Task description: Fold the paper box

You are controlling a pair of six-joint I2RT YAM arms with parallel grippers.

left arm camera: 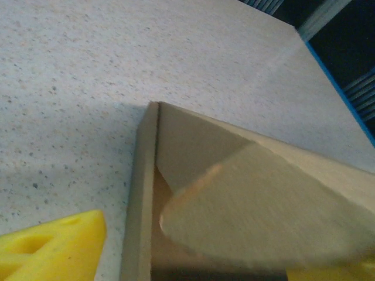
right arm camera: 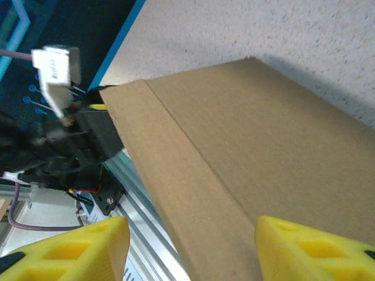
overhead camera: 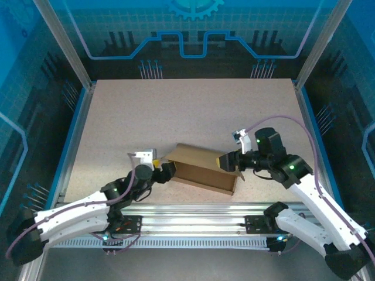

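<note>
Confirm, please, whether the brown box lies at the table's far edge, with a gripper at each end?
No: the box lies near the table's near edge, as the top view shows, with the left gripper and right gripper at its ends.

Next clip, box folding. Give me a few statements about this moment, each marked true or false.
1. The paper box lies between the left gripper and the right gripper. True.
2. The box lies flat as an unfolded sheet. False: its walls stand up from the table.
3. The right gripper's fingers are yellow. True.
4. The box sits at the table's far edge. False: it is near the front edge.
</note>
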